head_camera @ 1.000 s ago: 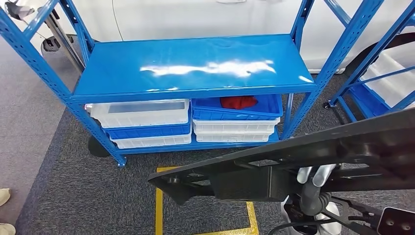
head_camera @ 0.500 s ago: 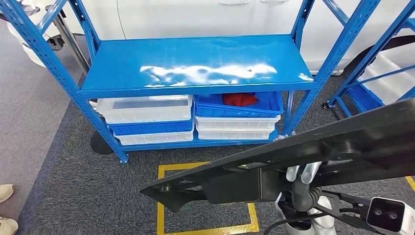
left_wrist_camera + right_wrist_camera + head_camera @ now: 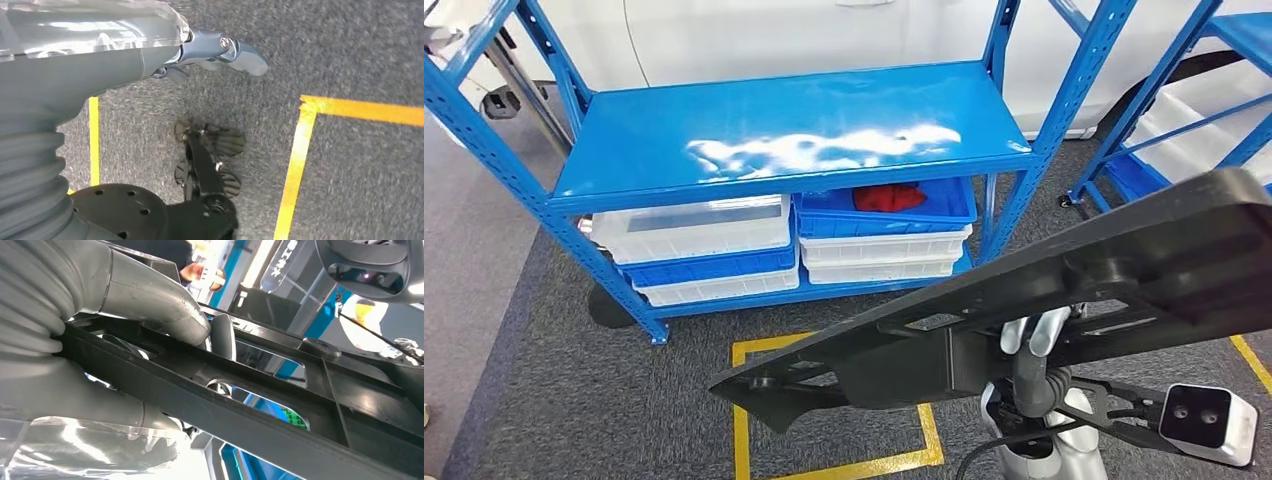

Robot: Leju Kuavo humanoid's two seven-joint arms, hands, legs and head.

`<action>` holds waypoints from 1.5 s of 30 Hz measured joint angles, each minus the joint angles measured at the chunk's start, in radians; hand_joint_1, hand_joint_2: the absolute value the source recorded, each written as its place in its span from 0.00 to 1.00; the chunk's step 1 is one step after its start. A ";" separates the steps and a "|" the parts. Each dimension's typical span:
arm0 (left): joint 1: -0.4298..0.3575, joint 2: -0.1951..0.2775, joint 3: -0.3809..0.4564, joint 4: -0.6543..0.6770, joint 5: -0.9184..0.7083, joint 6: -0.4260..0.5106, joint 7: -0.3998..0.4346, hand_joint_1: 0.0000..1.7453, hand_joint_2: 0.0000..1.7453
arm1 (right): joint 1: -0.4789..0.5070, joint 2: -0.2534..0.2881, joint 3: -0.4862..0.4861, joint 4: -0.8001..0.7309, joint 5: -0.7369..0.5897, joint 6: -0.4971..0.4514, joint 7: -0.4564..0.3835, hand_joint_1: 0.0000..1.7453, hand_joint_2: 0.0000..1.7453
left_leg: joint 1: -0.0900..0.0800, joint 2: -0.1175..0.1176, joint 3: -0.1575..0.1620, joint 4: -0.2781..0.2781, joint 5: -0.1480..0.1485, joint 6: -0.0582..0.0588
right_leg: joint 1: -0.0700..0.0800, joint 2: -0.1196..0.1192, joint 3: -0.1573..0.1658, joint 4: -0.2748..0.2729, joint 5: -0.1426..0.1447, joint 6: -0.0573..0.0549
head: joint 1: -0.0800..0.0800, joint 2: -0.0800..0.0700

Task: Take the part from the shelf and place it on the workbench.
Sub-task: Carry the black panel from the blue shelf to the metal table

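Note:
The part (image 3: 1124,270) is a long, flat black plastic piece with cut-outs, and it crosses the lower right of the head view at a slant. My right hand (image 3: 1034,335) grips it from below near its middle, above the carpet and in front of the blue shelf (image 3: 794,130), whose upper board is bare. Up close in the right wrist view, the fingers of my right hand (image 3: 150,305) wrap a bar of the part (image 3: 250,390). My left hand (image 3: 235,50) hangs over the grey carpet, holding nothing, with one finger stretched out.
The lower shelf level holds stacked white and blue bins (image 3: 694,250), one with a red thing (image 3: 889,197) in it. A yellow square outline (image 3: 739,400) marks the carpet before the shelf. A second blue rack (image 3: 1224,60) stands at the right.
The whole picture has shifted a little, so the camera has moved. The part's right end now looms larger and higher in view, still in my right hand.

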 joint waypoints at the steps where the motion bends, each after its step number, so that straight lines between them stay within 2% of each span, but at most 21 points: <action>1: 0.000 0.001 0.002 0.000 0.000 0.000 0.002 0.00 1.00 | -0.001 0.000 -0.001 0.001 0.003 0.003 0.000 1.00 1.00 | -0.001 -0.009 0.005 -0.016 -0.001 0.003 | -0.001 0.009 -0.005 0.001 0.003 0.007 | 0.000 0.000; 3: 0.000 0.001 0.002 0.000 -0.001 0.000 0.005 0.00 1.00 | -0.001 0.000 -0.009 0.002 0.018 0.018 0.000 1.00 1.00 | 0.000 0.006 0.005 -0.022 0.004 0.011 | -0.002 0.025 -0.012 -0.003 0.010 0.021 | 0.000 0.000; 5: -0.002 0.000 0.003 0.000 -0.002 0.001 0.007 0.00 1.00 | -0.003 0.001 -0.021 -0.001 0.034 0.039 0.000 1.00 1.00 | 0.006 0.024 0.007 -0.033 0.013 0.024 | 0.001 0.010 -0.023 0.018 -0.006 0.030 | 0.000 0.000; 8: -0.001 0.000 0.003 0.000 -0.003 0.008 0.011 0.00 1.00 | -0.008 0.004 -0.030 -0.004 0.050 0.065 0.000 1.00 1.00 | 0.006 0.054 0.007 -0.040 0.018 0.033 | -0.001 -0.044 -0.101 0.187 -0.097 0.038 | 0.000 0.000; 10: 0.000 0.000 0.004 0.000 -0.002 0.014 0.011 0.00 1.00 | -0.010 0.008 -0.031 -0.004 0.059 0.073 0.000 1.00 1.00 | 0.004 0.076 0.006 -0.040 0.017 0.033 | -0.005 -0.055 -0.143 0.278 -0.123 0.043 | 0.000 0.000; 12: -0.002 0.000 0.004 0.000 -0.001 0.020 0.007 0.00 1.00 | -0.020 0.013 -0.030 -0.004 0.067 0.071 0.000 1.00 1.00 | 0.004 0.096 0.007 -0.038 0.016 0.031 | -0.007 -0.066 -0.110 0.219 -0.076 0.043 | 0.000 0.000; 14: -0.005 0.000 0.005 0.000 0.000 0.027 -0.003 0.00 1.00 | -0.042 0.016 -0.026 -0.004 0.071 0.053 0.000 1.00 1.00 | 0.000 0.111 0.009 -0.033 0.011 0.025 | -0.001 -0.106 -0.034 0.075 -0.018 0.035 | 0.000 0.000; 16: -0.006 0.002 0.005 0.000 0.001 0.033 -0.013 0.00 1.00 | -0.064 0.017 -0.013 -0.005 0.070 0.018 0.000 1.00 1.00 | -0.006 0.125 0.010 -0.030 0.007 0.016 | 0.008 -0.132 0.001 0.000 0.000 0.021 | 0.000 0.000; 18: -0.007 0.004 0.006 0.000 0.004 0.039 -0.023 0.00 1.00 | -0.077 0.016 0.002 -0.006 0.059 -0.018 0.000 1.00 1.00 | -0.008 0.141 0.011 -0.030 0.005 0.005 | 0.010 -0.117 -0.003 -0.006 0.001 0.009 | 0.000 0.000; 20: -0.008 0.006 0.007 0.000 0.007 0.044 -0.030 0.00 1.00 | -0.087 0.014 0.015 -0.007 0.043 -0.041 0.000 1.00 1.00 | -0.004 0.126 0.006 -0.013 -0.012 -0.006 | 0.006 -0.098 -0.005 -0.011 0.007 -0.003 | 0.000 0.000; 24: -0.001 0.007 0.012 0.000 0.011 0.055 -0.037 0.00 1.00 | -0.100 0.012 0.045 -0.008 0.022 -0.053 0.000 1.00 1.00 | 0.000 0.062 -0.097 0.219 -0.132 -0.017 | 0.002 -0.055 -0.008 -0.014 0.014 -0.017 | 0.000 0.000; 26: 0.002 0.007 0.015 0.000 0.011 0.055 -0.041 0.00 1.00 | -0.101 0.011 0.052 -0.008 0.020 -0.053 0.000 1.00 1.00 | 0.000 0.058 -0.121 0.266 -0.129 -0.017 | 0.003 -0.030 -0.009 -0.012 0.014 -0.017 | 0.000 0.000; 28: 0.001 0.007 0.017 0.000 0.011 0.053 -0.045 0.00 1.00 | -0.104 0.011 0.057 -0.008 0.017 -0.053 0.000 1.00 1.00 | 0.001 0.047 -0.075 0.157 -0.056 -0.013 | 0.003 -0.005 -0.008 -0.007 0.013 -0.015 | 0.000 0.000; 30: 0.001 0.009 0.018 0.000 0.009 0.046 -0.049 0.00 1.00 | -0.109 0.011 0.059 -0.009 0.016 -0.055 0.000 1.00 1.00 | 0.003 0.008 -0.020 0.029 -0.004 -0.006 | 0.004 0.019 -0.012 0.001 0.012 -0.008 | 0.000 0.000; 32: 0.000 0.010 0.019 0.000 0.001 0.032 -0.054 0.00 1.00 | -0.111 0.010 0.060 -0.013 0.016 -0.065 0.000 1.00 1.00 | 0.002 -0.013 -0.003 -0.013 0.001 0.001 | 0.002 0.038 -0.021 0.004 0.015 0.004 | 0.000 0.000; 34: -0.002 0.013 0.017 0.000 -0.011 0.016 -0.059 0.00 1.00 | -0.109 0.008 0.061 -0.021 0.015 -0.074 0.000 1.00 1.00 | 0.002 0.003 -0.002 -0.019 0.007 0.011 | -0.001 0.047 -0.026 0.003 0.019 0.017 | 0.000 0.000; 36: -0.006 0.015 0.012 0.000 -0.020 0.008 -0.062 0.00 1.00 | -0.107 0.006 0.061 -0.032 0.013 -0.071 0.000 1.00 1.00 | 0.006 0.024 0.001 -0.028 0.014 0.024 | 0.003 0.010 -0.043 0.038 -0.006 0.026 | 0.000 0.000; 38: -0.005 0.018 0.007 0.000 -0.029 0.006 -0.059 0.00 1.00 | -0.103 0.005 0.061 -0.039 0.014 -0.064 0.000 1.00 1.00 | 0.006 0.049 0.001 -0.031 0.016 0.033 | 0.003 -0.039 -0.096 0.150 -0.068 0.032 | 0.000 0.000; 40: -0.002 0.020 0.002 0.000 -0.038 0.006 -0.053 0.00 1.00 | -0.090 0.005 0.061 -0.042 0.026 -0.059 0.000 1.00 1.00 | 0.004 0.074 0.001 -0.031 0.014 0.035 | -0.003 -0.052 -0.153 0.269 -0.113 0.038 | 0.000 0.000; 41: -0.002 0.021 0.000 0.000 -0.041 0.006 -0.051 0.00 1.00 | -0.082 0.005 0.061 -0.045 0.036 -0.058 0.000 1.00 1.00 | 0.004 0.085 0.001 -0.030 0.013 0.034 | -0.006 -0.055 -0.161 0.286 -0.111 0.040 | 0.000 0.000; 45: -0.003 0.021 -0.010 0.000 -0.056 -0.001 -0.054 0.00 1.00 | -0.065 0.008 0.061 -0.069 0.076 -0.058 0.000 1.00 1.00 | 0.001 0.124 0.007 -0.026 0.003 0.022 | -0.003 -0.115 -0.039 0.058 -0.008 0.031 | 0.000 0.000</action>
